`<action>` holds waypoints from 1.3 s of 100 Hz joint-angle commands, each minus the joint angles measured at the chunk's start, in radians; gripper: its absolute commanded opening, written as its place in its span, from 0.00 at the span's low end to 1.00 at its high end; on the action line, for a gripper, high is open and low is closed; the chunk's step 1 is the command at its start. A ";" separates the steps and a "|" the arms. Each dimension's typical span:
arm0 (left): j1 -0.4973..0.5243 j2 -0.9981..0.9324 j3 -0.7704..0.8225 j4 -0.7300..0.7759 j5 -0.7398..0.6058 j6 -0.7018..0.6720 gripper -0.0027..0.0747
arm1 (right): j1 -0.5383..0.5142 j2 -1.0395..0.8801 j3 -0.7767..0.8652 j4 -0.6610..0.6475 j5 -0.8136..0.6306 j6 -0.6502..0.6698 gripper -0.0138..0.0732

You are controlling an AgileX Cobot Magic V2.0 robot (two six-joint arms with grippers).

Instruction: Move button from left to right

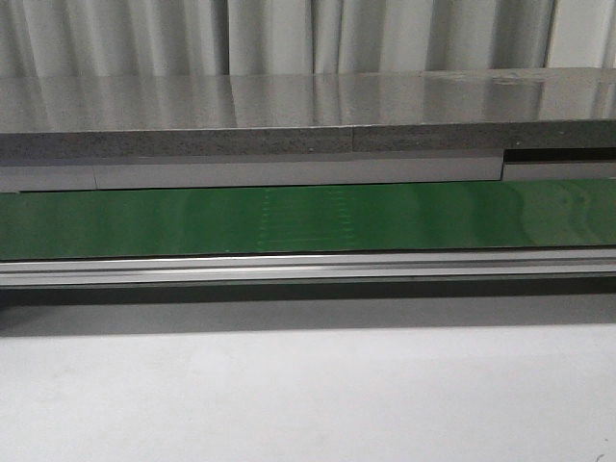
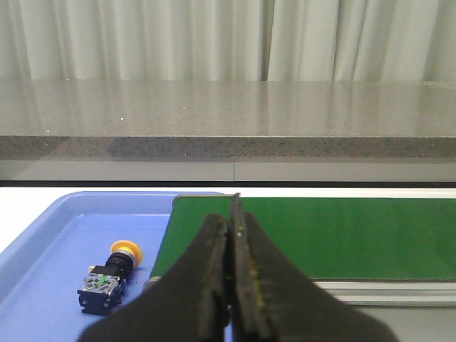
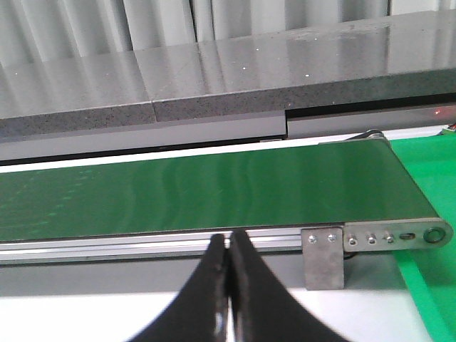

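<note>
The green belt [image 1: 308, 219] lies bare, open from above. Behind it the grey stone ledge [image 1: 308, 120] rises and blocks the far side.

Even, soft light, glare on the grey counter [image 1: 289, 101], frames slightly grainy
</note>
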 commanded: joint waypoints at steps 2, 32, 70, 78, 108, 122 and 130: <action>0.002 -0.032 0.045 -0.010 -0.086 -0.011 0.01 | -0.001 -0.018 -0.017 0.003 -0.084 -0.001 0.09; 0.002 -0.032 0.040 -0.016 -0.082 -0.011 0.01 | -0.001 -0.018 -0.017 0.003 -0.084 -0.001 0.09; 0.002 0.105 -0.219 -0.116 0.096 -0.011 0.01 | -0.001 -0.018 -0.017 0.003 -0.084 -0.001 0.09; 0.002 0.173 -0.314 -0.116 0.168 -0.011 0.01 | -0.001 -0.018 -0.017 0.003 -0.084 -0.001 0.09; 0.002 0.496 -0.709 -0.112 0.578 -0.011 0.01 | -0.001 -0.018 -0.017 0.003 -0.084 -0.001 0.09; 0.002 0.621 -0.830 -0.114 0.743 -0.011 0.01 | -0.001 -0.018 -0.017 0.003 -0.084 -0.001 0.09; 0.002 0.677 -0.854 -0.114 0.764 -0.011 0.01 | -0.001 -0.018 -0.017 0.003 -0.084 -0.001 0.09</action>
